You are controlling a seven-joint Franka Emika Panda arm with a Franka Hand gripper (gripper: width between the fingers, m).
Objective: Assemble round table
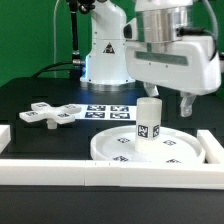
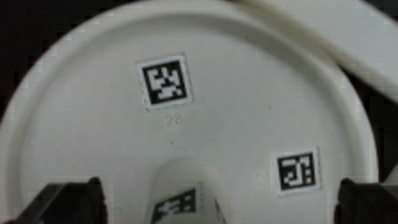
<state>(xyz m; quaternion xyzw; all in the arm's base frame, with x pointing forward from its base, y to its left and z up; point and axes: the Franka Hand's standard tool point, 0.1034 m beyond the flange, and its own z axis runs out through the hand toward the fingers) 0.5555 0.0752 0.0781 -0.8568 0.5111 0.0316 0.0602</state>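
The large rimmed round disc (image 1: pixel 120 148) lies flat on the black table at the front, tags facing up. It fills the wrist view (image 2: pixel 107 110). The short thick cylinder leg (image 1: pixel 148 122) stands upright on the disc's middle and shows in the wrist view (image 2: pixel 187 195). My gripper (image 1: pixel 167 103) hangs just above the leg. In the wrist view the gripper (image 2: pixel 228 205) is open, with dark fingers (image 2: pixel 71 200) wide on both sides of the leg and not touching it. The cross-shaped foot piece (image 1: pixel 55 113) lies on the table at the exterior view's left.
The marker board (image 1: pixel 110 112) lies flat behind the disc. Long white border bars run along the front (image 1: pixel 100 166), the exterior view's left (image 1: pixel 5 135) and right (image 1: pixel 211 146). The robot's base (image 1: pixel 105 60) stands at the back.
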